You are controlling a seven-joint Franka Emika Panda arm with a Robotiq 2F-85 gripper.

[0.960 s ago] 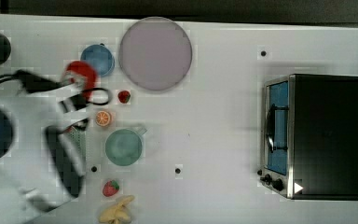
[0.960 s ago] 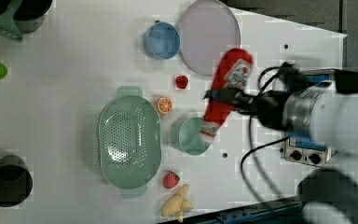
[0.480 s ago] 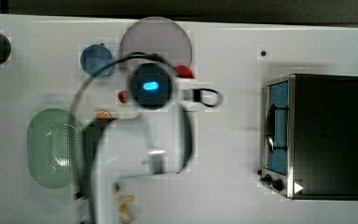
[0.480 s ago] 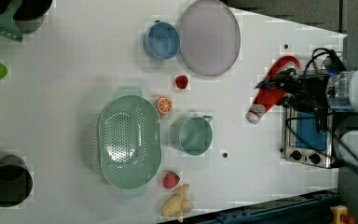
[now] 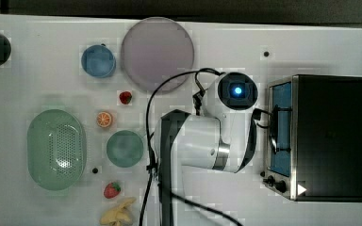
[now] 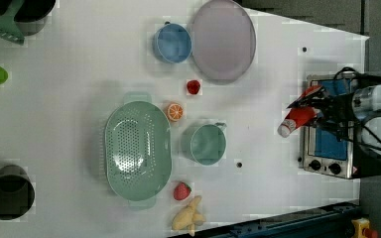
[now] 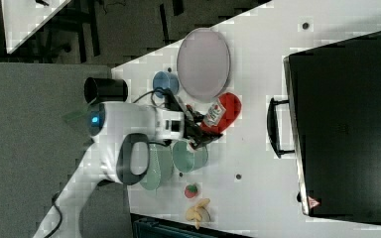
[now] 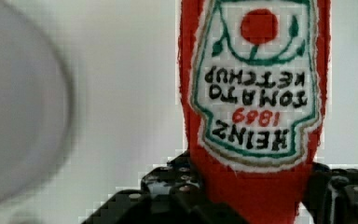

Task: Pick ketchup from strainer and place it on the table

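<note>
Ketchup (image 8: 254,107) label readable at wrist; jaws clamp it.

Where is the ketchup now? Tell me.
The ketchup is shut in the gripper at the left view's right, by the toaster oven, far from the strainer.

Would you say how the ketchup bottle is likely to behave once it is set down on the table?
The ketchup bottle looks slim and tall, so stood upright it may tip. Its rounded body would probably roll if laid flat. It seems light in the end effector.
</note>
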